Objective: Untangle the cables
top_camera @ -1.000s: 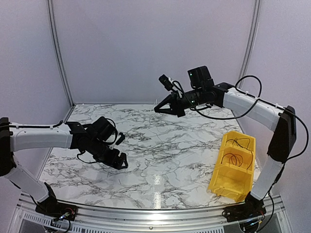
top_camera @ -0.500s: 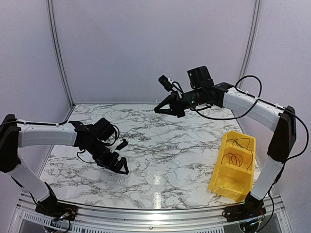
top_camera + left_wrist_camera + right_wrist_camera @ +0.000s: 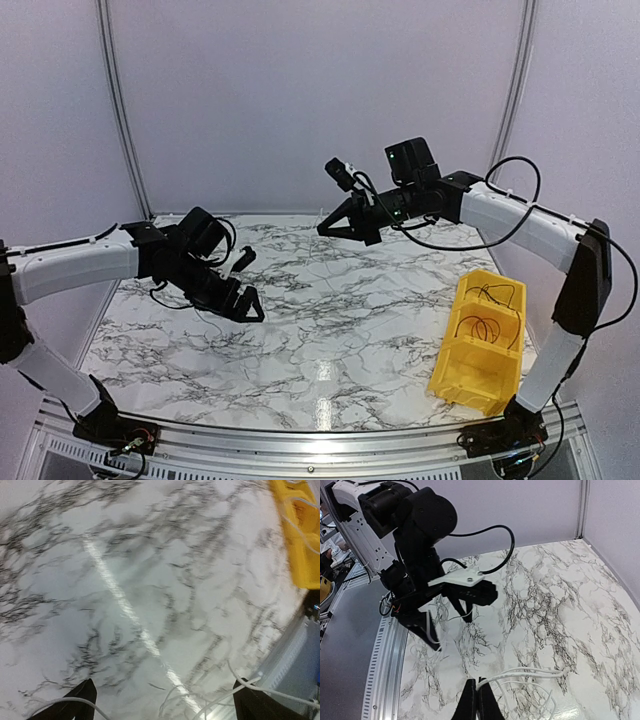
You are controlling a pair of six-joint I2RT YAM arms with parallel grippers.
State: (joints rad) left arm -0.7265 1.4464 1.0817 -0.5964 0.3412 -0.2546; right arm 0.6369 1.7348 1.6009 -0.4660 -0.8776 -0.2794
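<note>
on the marbled table (image 3: 330,330) a yellow bin (image 3: 465,378) holds cables (image 3: 485,328), pale walls (image 3: 300,100) behind.

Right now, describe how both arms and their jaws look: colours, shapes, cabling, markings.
The left arm and right arm match: smooth white link shells between black joints and black wrists. A thick black cable loops loosely along the right arm. A black box tops the right wrist. The jaws are black, tapering to points. A pale screwed plate sits on the left wrist.
</note>
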